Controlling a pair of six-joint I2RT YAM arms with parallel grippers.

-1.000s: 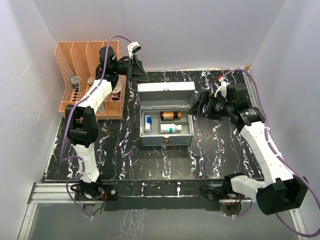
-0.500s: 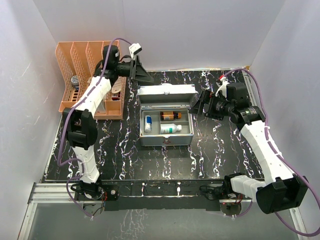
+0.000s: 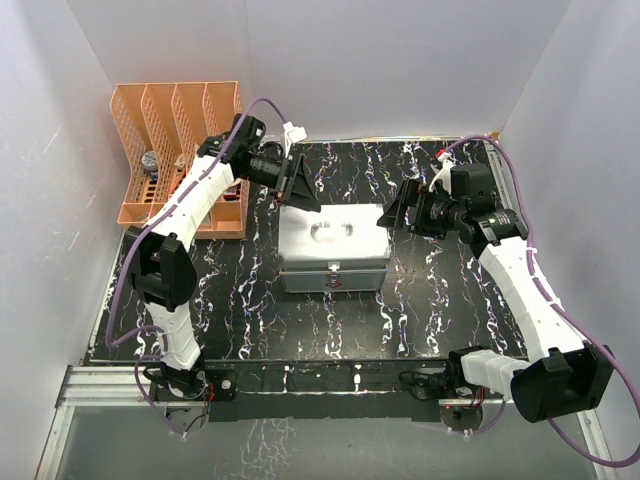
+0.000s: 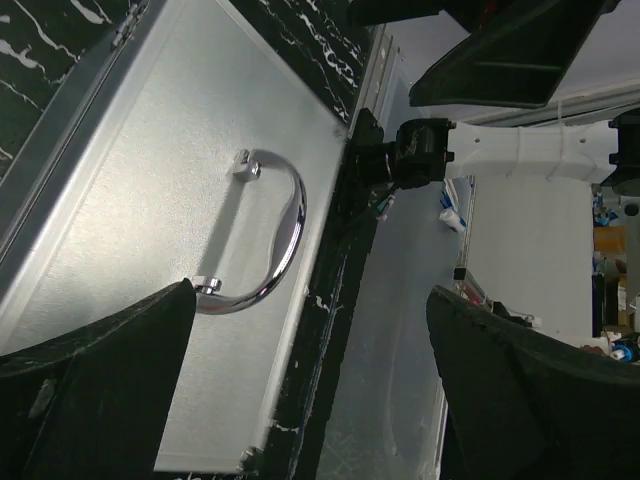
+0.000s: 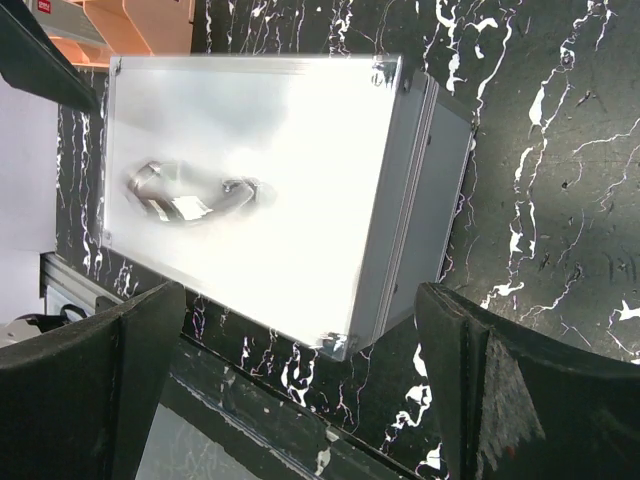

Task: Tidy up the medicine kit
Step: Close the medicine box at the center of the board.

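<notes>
Top view: medicine case (image 3: 332,240) sits mid-table (image 3: 440,310), lid (image 3: 345,215) down, carry handle (image 3: 331,228) on top, so whatever is packed inside is hidden from me. My left gripper (image 3: 300,188) hangs over the case's back-left corner and my right gripper (image 3: 398,212) sits just off its right edge. I'd say that's one on each side to guide the lid, neither one gripping anything. Front latch (image 3: 333,283) is visible, but I can't tell if it's snapped. Orange desk organizer (image 3: 135,110) is at back left, well apart from the case. It has a dark round item in one slot, too small to name, and my left arm covers part of the near slots. Left wrist view: my left fingers (image 4: 90,380) are spread wide with nothing between them, and I'm looking down on the lid and chrome handle. No contact with the lid that I can see. Right wrist view: my right fingers (image 5: 60,400) are also wide apart and empty. The lid is blown out by glare, but it sits flush on the base along the right side seam. My read is that the kit is closed, so what's left is checking the latch. The risk is a half-caught clasp popping open if the case gets lifted by the handle.
</notes>
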